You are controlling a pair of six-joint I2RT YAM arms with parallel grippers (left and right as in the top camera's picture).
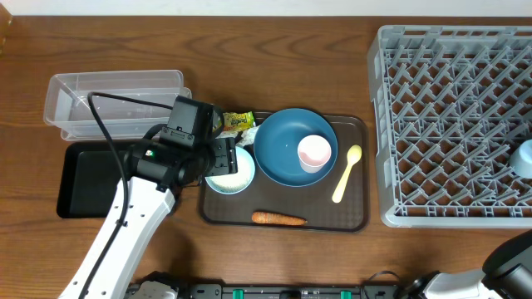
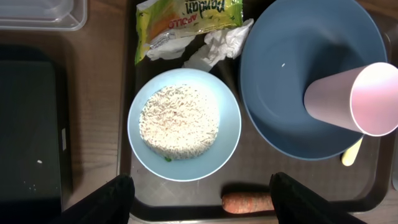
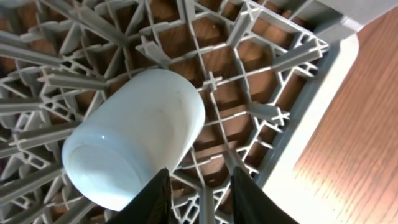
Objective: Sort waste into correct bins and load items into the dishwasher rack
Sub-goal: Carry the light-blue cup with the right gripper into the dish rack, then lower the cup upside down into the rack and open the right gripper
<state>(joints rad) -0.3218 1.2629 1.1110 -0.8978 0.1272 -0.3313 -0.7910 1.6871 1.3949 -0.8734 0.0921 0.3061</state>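
Observation:
My left gripper [image 2: 202,202] is open above the brown tray, its fingers [image 2: 106,202] wide apart with nothing between them. Just ahead of it is the small light-blue bowl [image 2: 184,124] holding white rice. The carrot [image 2: 249,202] lies by the right finger. The yellow-green wrapper [image 2: 186,18] and crumpled paper [image 2: 221,43] lie beyond the bowl. A pink cup [image 2: 357,99] lies in the dark-blue bowl [image 2: 292,81], with the yellow spoon [image 1: 347,173] beside it. My right gripper [image 3: 200,196] is open over the grey rack [image 3: 292,56]. The light-blue cup [image 3: 134,146] lies on its side next to the left finger.
The clear tub [image 1: 116,95] stands at the back left, and the black tray [image 1: 87,178] lies in front of it, left of the brown serving tray [image 1: 353,212]. The rack [image 1: 453,124] fills the right side. My left arm [image 1: 125,241] reaches in from the front.

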